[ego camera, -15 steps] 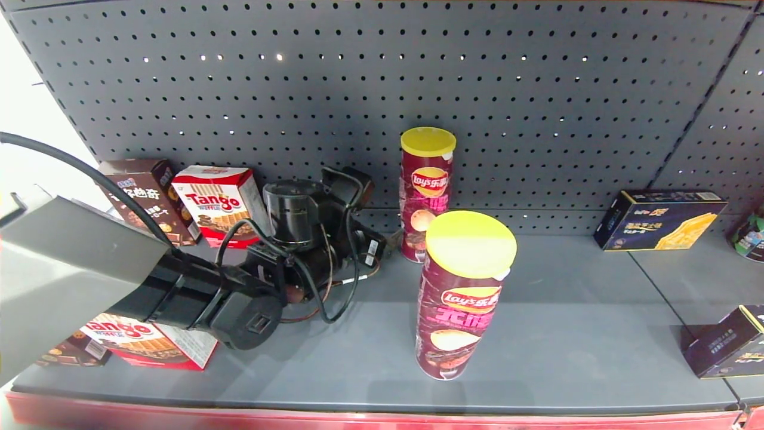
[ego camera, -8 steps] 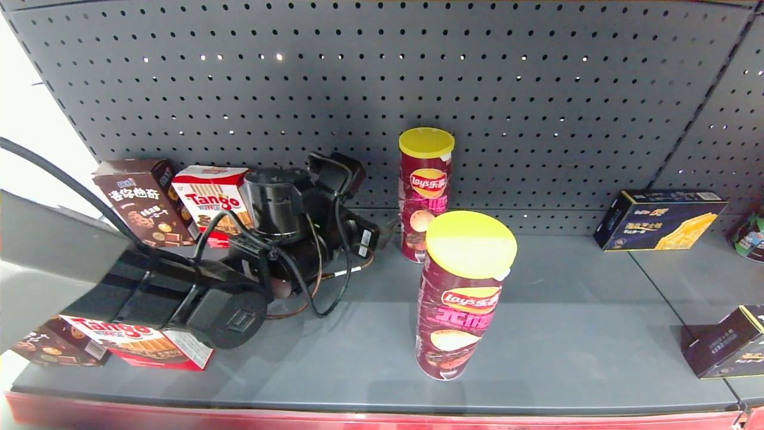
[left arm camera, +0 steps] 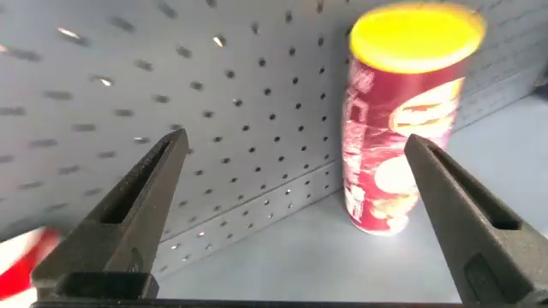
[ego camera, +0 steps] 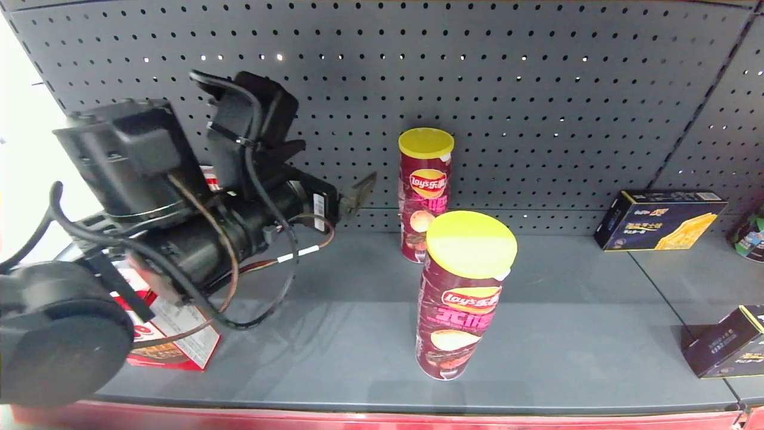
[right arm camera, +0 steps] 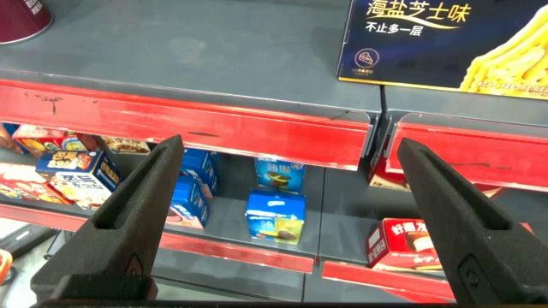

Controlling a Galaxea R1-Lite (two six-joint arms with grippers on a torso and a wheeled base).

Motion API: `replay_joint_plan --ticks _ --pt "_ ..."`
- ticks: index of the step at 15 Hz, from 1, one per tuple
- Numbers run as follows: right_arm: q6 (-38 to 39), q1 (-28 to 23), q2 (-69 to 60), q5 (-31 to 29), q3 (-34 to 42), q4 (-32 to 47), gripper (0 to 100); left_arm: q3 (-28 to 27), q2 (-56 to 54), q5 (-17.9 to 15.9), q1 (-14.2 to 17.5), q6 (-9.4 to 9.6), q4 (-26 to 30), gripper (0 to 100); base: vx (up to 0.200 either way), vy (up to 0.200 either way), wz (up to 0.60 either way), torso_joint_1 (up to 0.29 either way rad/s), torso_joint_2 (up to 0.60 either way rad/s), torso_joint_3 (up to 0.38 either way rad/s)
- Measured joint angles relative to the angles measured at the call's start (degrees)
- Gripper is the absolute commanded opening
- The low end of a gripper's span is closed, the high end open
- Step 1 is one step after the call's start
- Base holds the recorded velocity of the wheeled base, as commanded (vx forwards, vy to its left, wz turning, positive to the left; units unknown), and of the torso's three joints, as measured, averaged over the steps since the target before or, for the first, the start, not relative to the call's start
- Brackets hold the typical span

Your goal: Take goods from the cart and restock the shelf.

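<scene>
Two maroon chip cans with yellow lids stand upright on the grey shelf (ego camera: 567,322). The rear can (ego camera: 425,194) is against the pegboard and the front can (ego camera: 462,292) is nearer the edge. My left gripper (ego camera: 357,196) hangs above the shelf to the left of the rear can, pointing toward it. In the left wrist view that gripper (left arm camera: 295,141) is open and empty, with the rear can (left arm camera: 402,128) beyond its fingers. My right gripper (right arm camera: 291,145) is open and empty, in front of the red shelf edge (right arm camera: 214,115).
A red and white wafer box (ego camera: 173,334) lies at the front left, partly behind my left arm. A dark blue box (ego camera: 656,220) sits at the back right and another dark box (ego camera: 722,343) at the front right. Lower shelves hold small boxes (right arm camera: 276,214).
My left arm has lifted off the shelf and swung upward, so its gripper now sits higher, and it now covers the boxes at the back left. Both cans stay put.
</scene>
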Motion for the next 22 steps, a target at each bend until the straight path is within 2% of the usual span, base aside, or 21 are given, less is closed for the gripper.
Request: replay_joint_plan --ticks 2,6,8,9,10,11,13,15,17,18,20,22 --pt "0.00 0.00 0.00 0.00 0.00 0.00 100 2.65 -7.45 -0.01 -0.27 0.00 6.39 100 0.000 0.000 0.00 0.000 0.00 0.000" --pt "0.00 -0.02 0.00 0.00 0.00 0.00 100 4.74 -23.95 -0.01 -1.51 -0.30 25.51 100 0.000 0.000 0.00 0.000 0.00 0.000" --pt "0.02 -0.02 0.00 0.00 0.00 0.00 100 7.53 -33.40 -0.09 -1.15 -0.73 30.88 100 0.000 0.000 0.00 0.000 0.00 0.000" --pt "0.02 0.02 0.00 0.00 0.00 0.00 100 10.62 -38.79 -0.22 -0.40 -1.28 32.09 100 0.000 0.000 0.00 0.000 0.00 0.000" --pt "0.02 0.02 0.00 0.01 0.00 0.00 100 14.29 -44.00 -0.69 1.17 -1.74 32.72 100 0.000 0.000 0.00 0.000 0.00 0.000" --pt "0.02 0.00 0.00 0.01 0.00 0.00 100 18.71 -49.65 -2.30 4.44 -2.29 33.17 100 0.000 0.000 0.00 0.000 0.00 0.000" --pt "0.00 0.00 0.00 0.01 0.00 0.02 100 26.75 -59.54 -8.42 14.67 -4.53 33.65 100 0.000 0.000 0.00 0.000 0.00 0.000" --pt "0.00 0.00 0.00 0.01 0.00 0.00 100 36.11 -69.46 -16.77 25.42 -7.58 33.87 100 0.000 0.000 0.00 0.000 0.00 0.000" --pt "0.02 0.00 0.00 0.00 0.00 0.00 100 44.39 -78.34 -21.54 32.39 -9.45 34.50 100 0.000 0.000 0.00 0.000 0.00 0.000" --pt "0.00 0.00 0.00 0.01 0.00 0.00 100 47.23 -81.35 -22.47 33.95 -10.05 36.46 100 0.000 0.000 0.00 0.000 0.00 0.000" --pt "0.00 -0.02 0.00 0.00 0.00 0.00 100 49.46 -85.92 -22.58 33.43 -10.29 42.18 100 0.000 0.000 0.00 0.000 0.00 0.000" --pt "0.00 0.02 0.00 0.01 0.00 0.00 100 49.94 -89.56 -20.64 32.93 -11.08 45.54 100 0.000 0.000 0.00 0.000 0.00 0.000"
